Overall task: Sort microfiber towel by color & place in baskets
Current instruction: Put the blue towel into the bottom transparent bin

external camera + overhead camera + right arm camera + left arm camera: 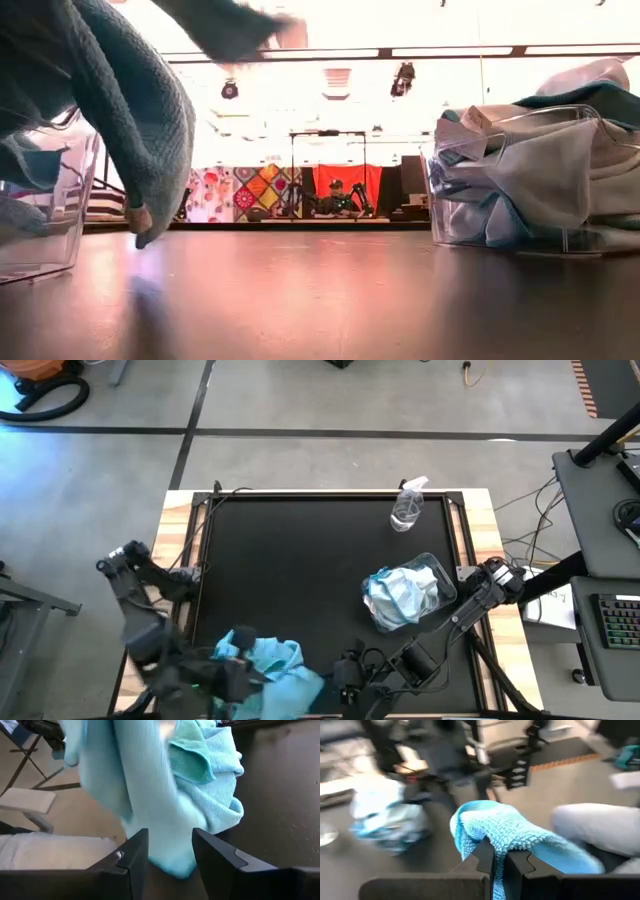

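My left gripper (499, 856) stands at the table's near left, raised, and is shut on a bright sky-blue microfiber towel (520, 832). That towel hangs in the low view (140, 130) beside the left clear basket (40, 215). More blue towels (280, 665) are heaped under it. My right gripper (170, 851) is open at the near middle of the table, with a hanging pale-blue towel (150, 795) showing between its fingers. The right basket (440, 575) holds pale whitish towels (398, 595). My left gripper pinches a fold of the sky-blue towel (492, 840) between its two fingers. The cloth bulges up past the fingertips and drapes down over one side. In the low view its free end (145, 225) hangs slack, clear of the table top. My right gripper has the pale-blue cloth (167, 845) in the gap of its open fingers; whether it touches, I cannot tell.
A clear spray bottle (408, 508) stands at the far right of the black mat. The mat's middle and far left (290, 560) are bare. A raised frame (330, 493) runs along the mat's edges. A person sits far off in the room behind (336, 195).
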{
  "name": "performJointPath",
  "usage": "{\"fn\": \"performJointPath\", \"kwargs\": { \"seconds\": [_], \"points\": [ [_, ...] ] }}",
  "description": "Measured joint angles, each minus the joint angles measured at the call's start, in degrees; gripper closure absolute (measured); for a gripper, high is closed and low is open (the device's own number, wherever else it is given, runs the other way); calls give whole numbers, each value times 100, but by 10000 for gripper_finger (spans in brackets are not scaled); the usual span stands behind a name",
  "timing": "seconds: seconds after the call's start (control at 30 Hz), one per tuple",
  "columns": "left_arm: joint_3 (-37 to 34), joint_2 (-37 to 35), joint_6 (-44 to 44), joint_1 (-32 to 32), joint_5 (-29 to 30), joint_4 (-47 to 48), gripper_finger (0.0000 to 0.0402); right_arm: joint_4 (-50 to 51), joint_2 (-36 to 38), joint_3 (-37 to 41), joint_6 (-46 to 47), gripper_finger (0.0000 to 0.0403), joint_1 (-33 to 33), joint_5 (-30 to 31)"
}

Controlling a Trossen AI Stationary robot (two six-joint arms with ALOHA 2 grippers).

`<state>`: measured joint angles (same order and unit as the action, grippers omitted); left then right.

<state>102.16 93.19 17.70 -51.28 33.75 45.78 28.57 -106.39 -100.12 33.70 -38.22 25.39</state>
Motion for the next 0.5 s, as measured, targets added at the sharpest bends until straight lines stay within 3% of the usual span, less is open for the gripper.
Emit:
{"fn": "performJointPath", "kwargs": {
  "seconds": [0.17, 0.37, 0.5],
  "points": [
    [997, 39, 1254, -534, 1332, 2004, 402, 12, -4, 0, 26, 266, -6, -15],
    [1502, 42, 4064, -1290, 1962, 4468, 401, 15, -7, 0, 39, 271, -26, -15],
    [1302, -26, 4335, -1794, 1936, 4052, 401, 8, -9, 0, 89, 269, -26, -15]
  ]
}}
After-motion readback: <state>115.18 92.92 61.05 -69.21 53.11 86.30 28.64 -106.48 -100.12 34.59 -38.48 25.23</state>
